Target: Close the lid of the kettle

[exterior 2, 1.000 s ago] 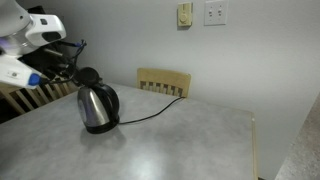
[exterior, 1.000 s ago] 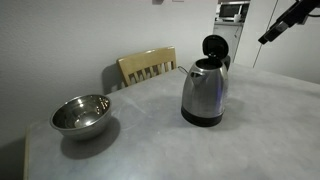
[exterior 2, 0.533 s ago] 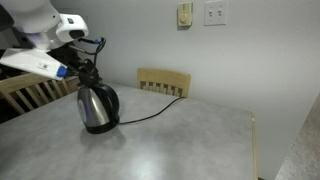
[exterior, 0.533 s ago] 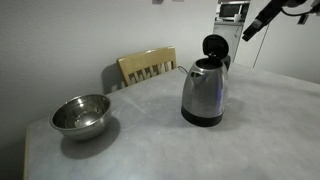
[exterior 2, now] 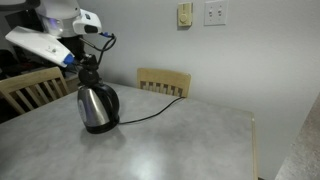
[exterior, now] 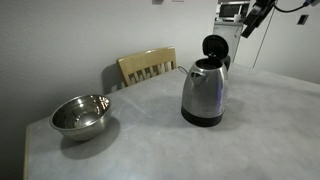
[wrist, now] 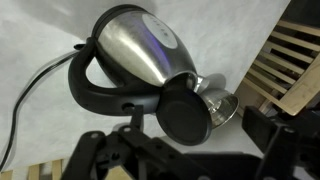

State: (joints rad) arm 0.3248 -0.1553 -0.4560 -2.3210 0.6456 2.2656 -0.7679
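Steel kettle (exterior: pixel 205 92) is sitting on worktop (exterior: pixel 150 145), black lid (exterior: pixel 215 46) standing upright on its hinge, i.e. not yet shut. Hand (exterior: pixel 247 30) is hovering above lid w/o touching, fingers spread, holding nothing, prob. placed to push it down.

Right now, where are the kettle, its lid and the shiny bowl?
the kettle (exterior: pixel 203 92), in an exterior view, on its steel body.
the lid (wrist: pixel 186 110), in the wrist view, on the middle of the black disc.
the bowl (exterior: pixel 82 113), in an exterior view, on its bare inside.
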